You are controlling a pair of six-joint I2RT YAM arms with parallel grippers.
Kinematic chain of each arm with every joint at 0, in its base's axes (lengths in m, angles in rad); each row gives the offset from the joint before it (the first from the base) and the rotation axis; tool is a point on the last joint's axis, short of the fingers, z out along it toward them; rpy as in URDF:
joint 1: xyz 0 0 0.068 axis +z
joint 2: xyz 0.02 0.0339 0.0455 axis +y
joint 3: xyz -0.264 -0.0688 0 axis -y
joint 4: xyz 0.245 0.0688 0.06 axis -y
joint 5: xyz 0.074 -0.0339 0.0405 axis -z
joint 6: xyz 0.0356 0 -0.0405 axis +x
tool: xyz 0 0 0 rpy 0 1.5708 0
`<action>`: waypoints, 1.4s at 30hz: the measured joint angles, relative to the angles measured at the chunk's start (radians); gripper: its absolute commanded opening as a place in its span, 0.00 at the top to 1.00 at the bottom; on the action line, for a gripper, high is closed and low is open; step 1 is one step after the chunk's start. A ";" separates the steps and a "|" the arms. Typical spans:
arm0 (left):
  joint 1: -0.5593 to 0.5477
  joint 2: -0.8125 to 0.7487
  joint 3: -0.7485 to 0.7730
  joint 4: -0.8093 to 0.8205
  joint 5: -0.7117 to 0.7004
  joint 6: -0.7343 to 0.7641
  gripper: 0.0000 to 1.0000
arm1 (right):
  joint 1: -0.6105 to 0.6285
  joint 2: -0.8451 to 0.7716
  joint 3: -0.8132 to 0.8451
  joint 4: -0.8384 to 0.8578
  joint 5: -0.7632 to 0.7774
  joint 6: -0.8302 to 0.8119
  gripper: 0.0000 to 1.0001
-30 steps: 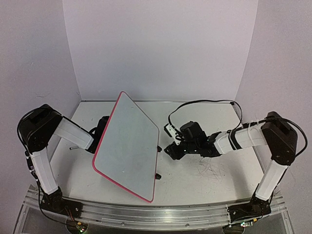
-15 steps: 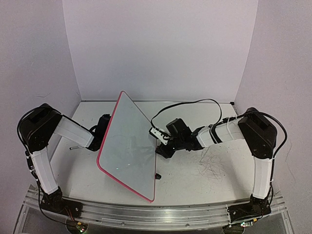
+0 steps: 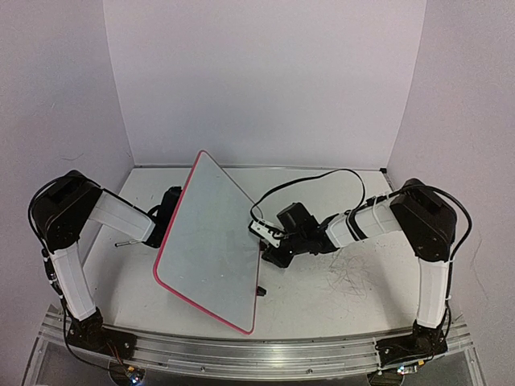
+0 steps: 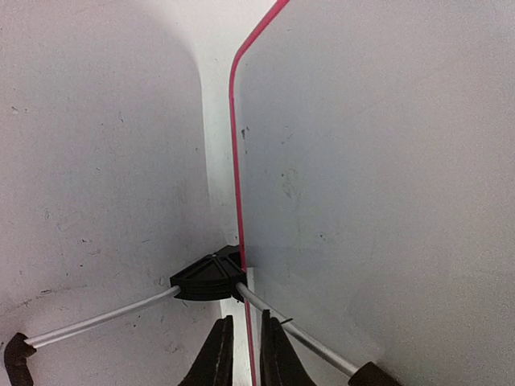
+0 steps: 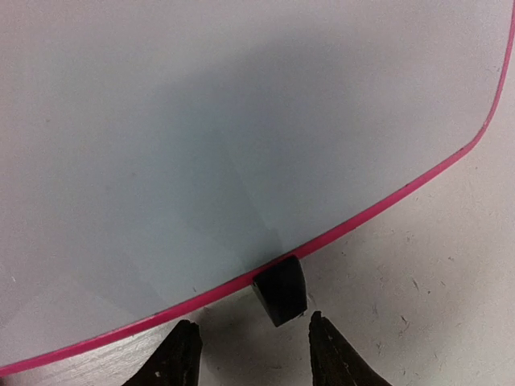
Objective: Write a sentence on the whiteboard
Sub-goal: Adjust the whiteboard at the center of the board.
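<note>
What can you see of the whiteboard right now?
The whiteboard is large, flat, blank white, with a thin pink-red border and rounded corners. It is tilted, left edge raised. The left fingers pinch that edge beside a black plastic bracket joining metal rods. The right fingers stand open either side of a small black clip on the opposite edge, not touching it.

Robotics lab bench, test-cell style. Plain white panels [image 3: 265,80] close in the grey tabletop [image 3: 322,304] on three sides. Left arm [image 3: 68,241] and right arm [image 3: 430,241] stand on an aluminium rail [image 3: 265,356] (loose black cabling [image 3: 322,172] exposed). Pen scribbles [image 3: 352,279] mark the tabletop.
</note>
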State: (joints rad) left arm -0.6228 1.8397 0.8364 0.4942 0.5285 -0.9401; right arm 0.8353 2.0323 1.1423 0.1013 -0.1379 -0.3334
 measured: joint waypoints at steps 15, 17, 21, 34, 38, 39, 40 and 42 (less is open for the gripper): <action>0.000 0.002 0.000 -0.007 0.000 0.003 0.87 | -0.015 0.049 0.072 -0.015 -0.071 -0.028 0.66; 0.000 0.006 0.002 -0.007 0.000 0.004 0.87 | -0.018 0.056 0.079 -0.010 -0.068 -0.031 0.73; 0.000 0.020 0.009 -0.018 0.000 0.009 0.87 | -0.023 0.057 0.074 0.022 -0.059 -0.036 0.84; 0.006 0.023 0.013 -0.049 -0.027 0.040 0.77 | -0.021 0.003 -0.073 0.177 -0.053 -0.003 1.00; 0.039 0.003 0.000 -0.060 -0.036 0.058 0.73 | -0.011 -0.056 -0.178 0.233 -0.027 0.078 1.00; 0.048 -0.007 -0.004 -0.069 -0.042 0.064 0.72 | -0.007 -0.072 -0.208 0.251 -0.014 0.105 1.00; 0.055 -0.015 -0.007 -0.077 -0.046 0.069 0.71 | -0.002 -0.085 -0.233 0.267 -0.003 0.128 1.00; 0.072 -0.035 -0.008 -0.100 -0.059 0.084 0.70 | 0.008 -0.117 -0.291 0.301 0.023 0.182 1.00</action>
State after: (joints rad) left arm -0.5510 1.8044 0.8280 0.3947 0.4694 -0.8560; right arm 0.8433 1.9155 0.8512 0.4022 -0.1149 -0.1515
